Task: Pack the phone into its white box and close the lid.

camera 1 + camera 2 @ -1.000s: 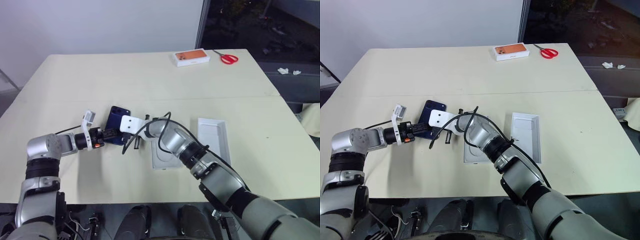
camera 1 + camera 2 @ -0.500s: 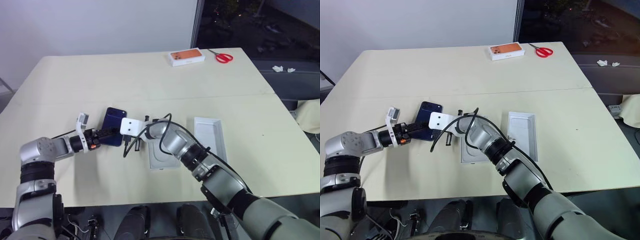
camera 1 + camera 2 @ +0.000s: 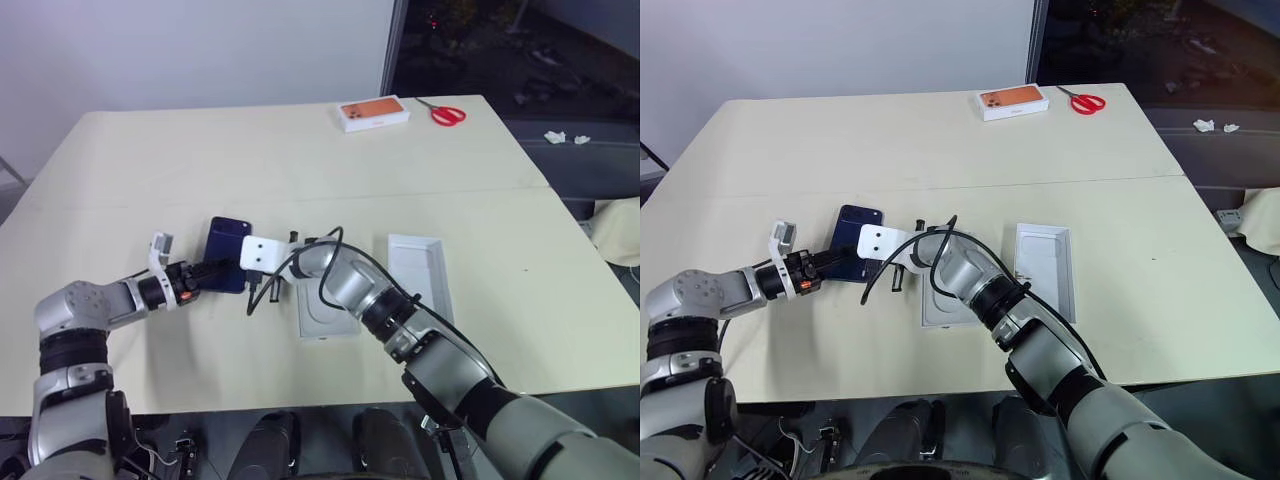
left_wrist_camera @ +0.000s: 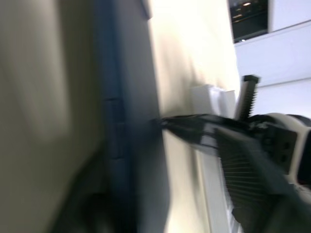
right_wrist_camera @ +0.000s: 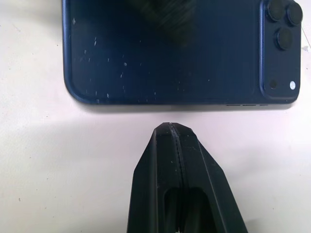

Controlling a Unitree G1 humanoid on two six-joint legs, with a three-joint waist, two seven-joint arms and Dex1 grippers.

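A pale cream tabletop (image 3: pixel 150 160) carries a glossy dark navy phone (image 3: pixel 228 243) speckled with light dust. Beside the phone, two plain white box parts (image 3: pixel 420 262). Beyond the phone, a white box with an orange picture (image 3: pixel 374 113) and red-handled scissors (image 3: pixel 442 113). Black fingers (image 5: pixel 177 165).

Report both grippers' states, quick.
Left gripper: at the phone's left long side, grip cannot be told.
Right gripper: shut, empty, fingers beside the phone's long edge on the table.
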